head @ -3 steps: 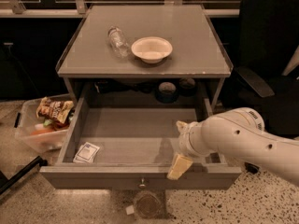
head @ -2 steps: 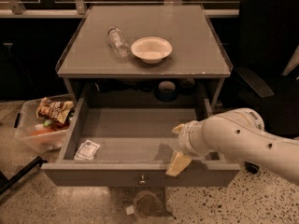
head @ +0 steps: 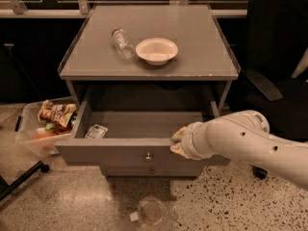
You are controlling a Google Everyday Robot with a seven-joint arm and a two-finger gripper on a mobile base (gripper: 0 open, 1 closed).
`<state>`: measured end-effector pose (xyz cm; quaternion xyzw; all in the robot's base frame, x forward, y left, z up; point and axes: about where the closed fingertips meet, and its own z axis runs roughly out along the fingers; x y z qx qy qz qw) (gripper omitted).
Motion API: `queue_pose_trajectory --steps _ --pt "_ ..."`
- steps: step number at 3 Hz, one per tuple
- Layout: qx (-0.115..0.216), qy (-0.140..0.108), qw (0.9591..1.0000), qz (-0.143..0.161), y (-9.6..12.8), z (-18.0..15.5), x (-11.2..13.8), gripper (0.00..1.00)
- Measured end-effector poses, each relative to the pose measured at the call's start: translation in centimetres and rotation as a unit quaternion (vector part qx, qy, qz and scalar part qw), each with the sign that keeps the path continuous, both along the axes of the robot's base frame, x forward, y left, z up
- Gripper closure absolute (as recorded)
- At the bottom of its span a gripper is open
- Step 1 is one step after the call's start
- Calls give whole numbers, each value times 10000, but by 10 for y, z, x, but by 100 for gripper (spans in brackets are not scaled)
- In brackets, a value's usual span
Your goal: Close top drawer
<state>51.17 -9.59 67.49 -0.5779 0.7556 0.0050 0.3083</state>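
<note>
The gripper (head: 178, 142) is seen below the front edge of the grey tabletop (head: 202, 37). Above it and to its left, a cream round bowl (head: 156, 50) and a clear plastic bottle (head: 121, 42), laid on its side, are set on that tabletop. A small white packet (head: 96, 131) is seen to its left. A clear plastic bin of snack packets (head: 33, 134) is placed farther left on the floor, and a black office chair (head: 279, 47) to its right.

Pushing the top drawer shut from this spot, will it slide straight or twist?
The gripper sits at the front edge of the top drawer, right of the knob, so an off-centre push may skew it slightly. Only a small packet shows inside, so it is probably light. The flat panel looks rigid and should not flex.
</note>
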Motion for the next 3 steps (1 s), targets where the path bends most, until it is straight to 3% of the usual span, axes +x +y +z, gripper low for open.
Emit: queue_pose_trajectory --steps 1,3 --pt "147 -199 9997 -56 6 6 15 100" --pt "448 -588 9968 -288 17 14 40 100"
